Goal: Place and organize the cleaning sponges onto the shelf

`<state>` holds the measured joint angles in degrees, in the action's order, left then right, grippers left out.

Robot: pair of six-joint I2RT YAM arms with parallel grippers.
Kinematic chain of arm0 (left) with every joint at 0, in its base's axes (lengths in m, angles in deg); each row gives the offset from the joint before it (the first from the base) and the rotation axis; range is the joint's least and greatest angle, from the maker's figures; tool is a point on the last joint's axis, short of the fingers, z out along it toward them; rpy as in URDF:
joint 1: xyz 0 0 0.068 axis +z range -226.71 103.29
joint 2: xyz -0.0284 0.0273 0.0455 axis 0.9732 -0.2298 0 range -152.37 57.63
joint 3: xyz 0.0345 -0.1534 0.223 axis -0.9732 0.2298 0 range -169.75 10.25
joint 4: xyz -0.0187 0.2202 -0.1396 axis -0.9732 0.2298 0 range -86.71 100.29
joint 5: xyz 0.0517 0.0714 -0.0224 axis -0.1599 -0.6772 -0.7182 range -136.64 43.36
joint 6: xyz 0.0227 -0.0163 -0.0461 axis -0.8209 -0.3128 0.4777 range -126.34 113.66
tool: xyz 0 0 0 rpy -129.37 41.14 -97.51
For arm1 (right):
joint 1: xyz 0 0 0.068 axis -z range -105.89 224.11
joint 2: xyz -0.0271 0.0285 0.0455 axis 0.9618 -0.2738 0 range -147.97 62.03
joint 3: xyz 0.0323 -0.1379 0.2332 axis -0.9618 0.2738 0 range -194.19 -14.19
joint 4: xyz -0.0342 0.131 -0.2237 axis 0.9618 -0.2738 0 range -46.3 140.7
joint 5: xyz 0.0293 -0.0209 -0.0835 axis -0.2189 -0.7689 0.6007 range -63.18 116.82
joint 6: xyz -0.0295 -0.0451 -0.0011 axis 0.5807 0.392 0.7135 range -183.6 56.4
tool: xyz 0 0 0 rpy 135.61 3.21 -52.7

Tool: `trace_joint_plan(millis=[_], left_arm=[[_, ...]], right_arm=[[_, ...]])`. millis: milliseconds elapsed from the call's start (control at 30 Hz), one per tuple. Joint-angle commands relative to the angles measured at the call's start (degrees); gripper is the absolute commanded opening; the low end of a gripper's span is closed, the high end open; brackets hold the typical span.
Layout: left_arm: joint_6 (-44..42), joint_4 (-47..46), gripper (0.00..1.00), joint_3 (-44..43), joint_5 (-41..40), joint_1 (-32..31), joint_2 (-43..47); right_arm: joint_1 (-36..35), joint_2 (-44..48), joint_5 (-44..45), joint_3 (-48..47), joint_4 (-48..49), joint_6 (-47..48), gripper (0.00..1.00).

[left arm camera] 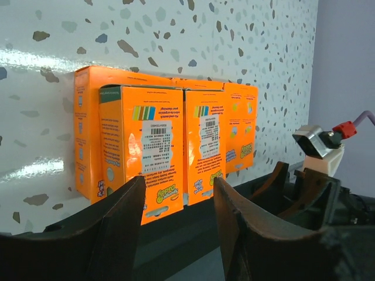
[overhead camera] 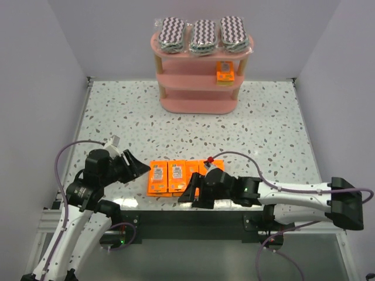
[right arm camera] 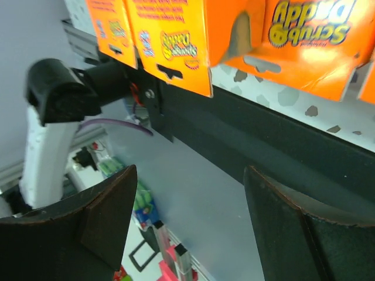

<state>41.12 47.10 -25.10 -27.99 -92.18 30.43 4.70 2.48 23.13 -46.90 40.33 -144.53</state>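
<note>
Lying in a row, the orange packets [overhead camera: 170, 177] sit just ahead of the left gripper [overhead camera: 139, 170] and beside the right gripper [overhead camera: 193, 198]. Both grippers gape empty. Far beyond them, zigzag packs [overhead camera: 203, 35] top the shelf [overhead camera: 196, 105].

Brand name on the orange packets [right arm camera: 310, 41]
"Scrub Daddy" reads upside down on their fronts; the smaller print is too fine to read.
</note>
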Motion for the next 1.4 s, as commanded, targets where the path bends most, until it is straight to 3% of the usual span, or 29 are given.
trace_joint_plan(millis=[0, 167, 300, 467, 900, 1000, 1133, 1367], left_arm=[[1.1, 3.2, 0.55, -2.0, -0.9, -0.1, 2.3], [1.8, 6.5, 0.55, -2.8, -1.8, -0.1, 5.3], [2.0, 8.6, 0.55, -3.1, -2.1, -0.1, 6.8], [1.8, 10.1, 0.55, -3.3, -2.4, -0.1, 7.5], [2.1, 9.4, 0.55, -3.8, -2.3, -0.1, 6.4], [2.4, 9.3, 0.55, -3.9, -2.1, -0.1, 6.4], [2.4, 9.7, 0.55, -4.5, -2.1, -0.1, 6.5], [3.0, 10.1, 0.55, -4.7, -2.2, -0.1, 7.4]], right_arm=[[-5.6, -4.4, 10.2, -2.2, 8.3, -5.6, 0.77], [-12.5, -8.9, 23.1, -0.3, 17.6, -14.0, 0.72], [-14.0, -11.4, 30.7, 1.3, 23.3, -17.8, 0.65], [-14.0, -12.9, 34.9, 2.0, 20.3, -25.6, 0.54], [-13.8, -14.2, 40.9, 4.7, 15.6, -33.3, 0.54], [-13.4, -15.5, 41.5, 6.0, 17.6, -34.2, 0.48], [-12.3, -15.8, 41.6, 7.1, 19.7, -33.9, 0.20], [-12.2, -9.1, 43.4, 7.9, 15.7, -31.8, 0.00]])
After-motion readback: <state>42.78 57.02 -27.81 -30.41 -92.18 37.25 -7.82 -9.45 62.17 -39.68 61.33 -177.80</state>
